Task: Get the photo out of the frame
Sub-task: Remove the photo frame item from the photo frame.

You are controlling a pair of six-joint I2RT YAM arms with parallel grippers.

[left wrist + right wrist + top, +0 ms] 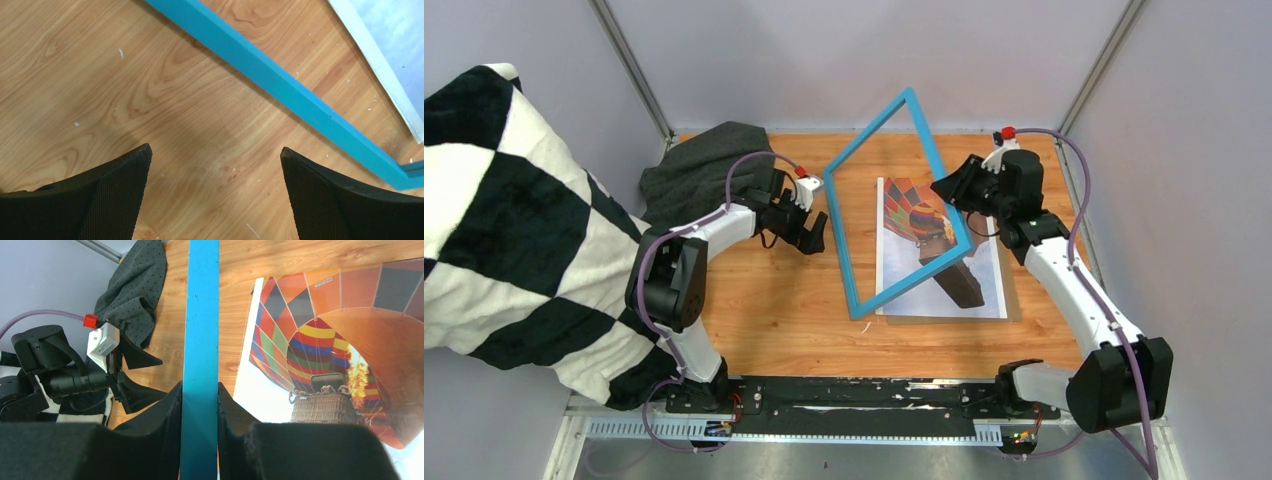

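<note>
- My right claw [200, 405] pinches the blue frame [202, 315], which is tilted up with its left bar low at the worktop [764, 310]. The photo [320, 340] lies flat beneath it.
- My left claw [215, 165] hovers spread beside that bar.
- Next I'd carry the frame clear. There is bare wood near-left, but the grey cloth [699, 170] crowds the far corner.

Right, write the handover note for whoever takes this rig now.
Right pincer: shut on one bar of the frame, holding it tilted up over the photo.
Left pincer: open, empty, over bare table beside the frame.
The photo: flat on the table, face up, out of the frame.
Done: photo and frame separated.
Left: probably just set the frame down clear of the photo.
</note>
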